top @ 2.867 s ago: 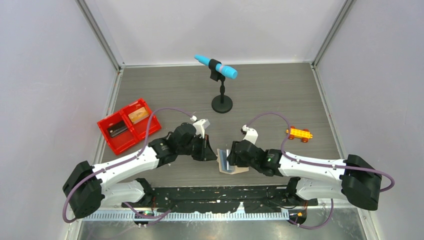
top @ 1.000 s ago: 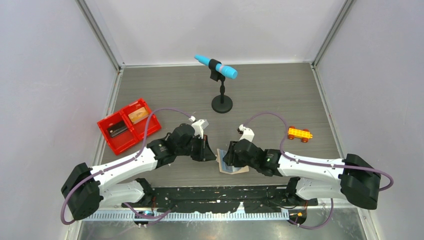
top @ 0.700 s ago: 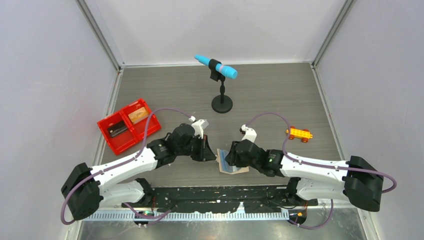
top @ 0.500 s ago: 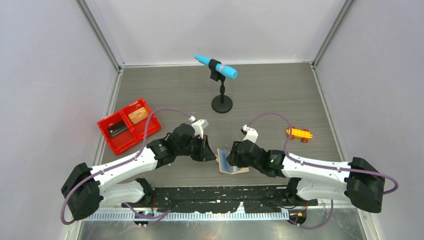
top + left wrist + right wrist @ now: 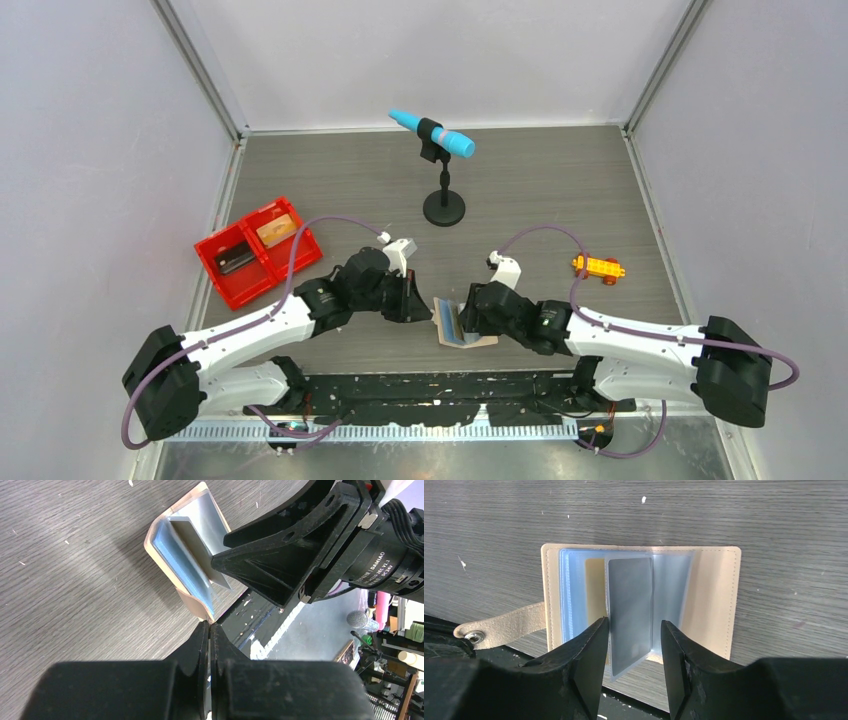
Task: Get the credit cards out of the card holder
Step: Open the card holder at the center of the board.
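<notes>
Right wrist cam, card holder (image 5: 719,605) open under right end effector (image 5: 633,632), jaws apart

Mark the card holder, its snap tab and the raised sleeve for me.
card holder (image 5: 720,600): right wrist view, bare tan right flap.
snap tab (image 5: 506,626): right wrist view, middle of the strap.
raised sleeve (image 5: 630,607): right wrist view, its grey face.

Card holder (image 5: 719,605) lying wide open on the grey wood-grain table (image 5: 774,520)

Right gripper (image 5: 633,635) has its fingers spread either side of one greyish plastic sleeve (image 5: 630,605) that's sticking up. There's a tan-orange card (image 5: 595,590) tucked in the bluish sleeves just left of it, and the snap tab (image 5: 504,627) pokes out lower left.
</notes>
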`<state>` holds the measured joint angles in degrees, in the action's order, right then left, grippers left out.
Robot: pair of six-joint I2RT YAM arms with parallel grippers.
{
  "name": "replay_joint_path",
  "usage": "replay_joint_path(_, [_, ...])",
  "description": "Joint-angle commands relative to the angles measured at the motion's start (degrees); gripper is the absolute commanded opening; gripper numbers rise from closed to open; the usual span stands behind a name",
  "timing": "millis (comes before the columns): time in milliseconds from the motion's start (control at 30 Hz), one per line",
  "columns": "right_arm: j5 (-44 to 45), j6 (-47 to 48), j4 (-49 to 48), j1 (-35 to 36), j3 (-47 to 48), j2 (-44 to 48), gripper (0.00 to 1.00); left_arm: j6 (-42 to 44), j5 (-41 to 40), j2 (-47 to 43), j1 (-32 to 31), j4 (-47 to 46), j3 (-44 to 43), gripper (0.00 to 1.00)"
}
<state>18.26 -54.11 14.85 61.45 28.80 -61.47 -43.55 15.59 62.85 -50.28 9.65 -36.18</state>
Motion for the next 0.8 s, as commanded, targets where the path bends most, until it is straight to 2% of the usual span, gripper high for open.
replay_joint_path(0, [3.3, 0.2, 3.0, 0.3, 1.1, 1.7, 0.50, -0.1, -0.9, -0.2, -0.1, -2.3, 0.3, 0.00])
replay_joint_path(400, [6.6, -0.1, 8.8, 0.3, 2.2, 1.3, 0.49, 1.0, -3.6, -0.6, -0.1, 0.8, 0.6, 0.00])
replay_joint_path(667, [7.7, 0.6, 11.8, 0.2, 3.5, 5.5, 0.47, 1.3, -6.0, -0.9, -0.1, 3.0, 1.5, 0.00])
replay_joint_path(767, [7.7, 1.1, 12.0, 0.2, 4.0, 6.4, 0.46, 1.2, -7.4, -1.1, -0.1, 4.4, 1.5, 0.09])
